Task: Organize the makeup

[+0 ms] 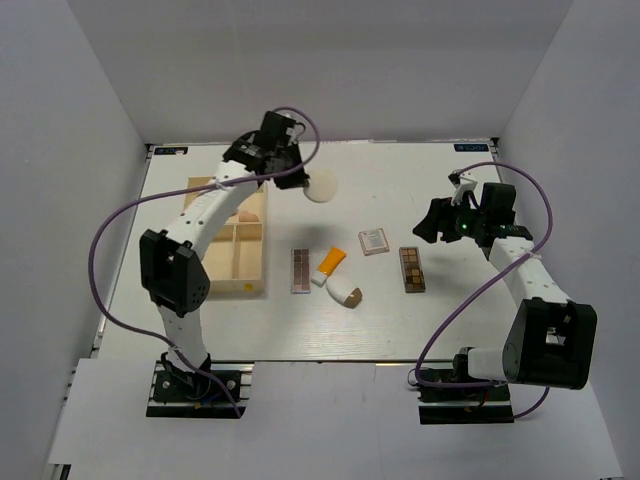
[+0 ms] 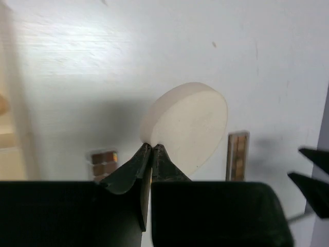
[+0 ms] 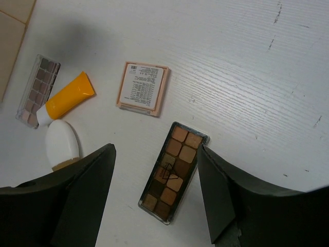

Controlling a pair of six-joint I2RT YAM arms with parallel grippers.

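My left gripper point(image 2: 151, 149) is clamped on the round puff's point(image 2: 187, 126) thin edge, aloft just right of the wooden tray point(image 1: 240, 289); I'd carry it slowly, keeping it level; right gripper point(image 3: 154, 154) gapes empty, well right of the tray.

The desk point(image 1: 400, 190) carries 2 slim eyeshadow palettes: 1 pale palette point(image 1: 300, 270) and 1 brown palette point(image 1: 411, 268). There is 1 orange tube point(image 1: 330, 265), 1 square compact point(image 1: 373, 241), 1 round cream puff point(image 1: 321, 186) and 1 egg-shaped white piece point(image 1: 343, 294). There is 1 wooden tray point(image 1: 235, 288), with 1 peach shape point(image 1: 246, 214) showing inside; part of the tray's inside is hidden.
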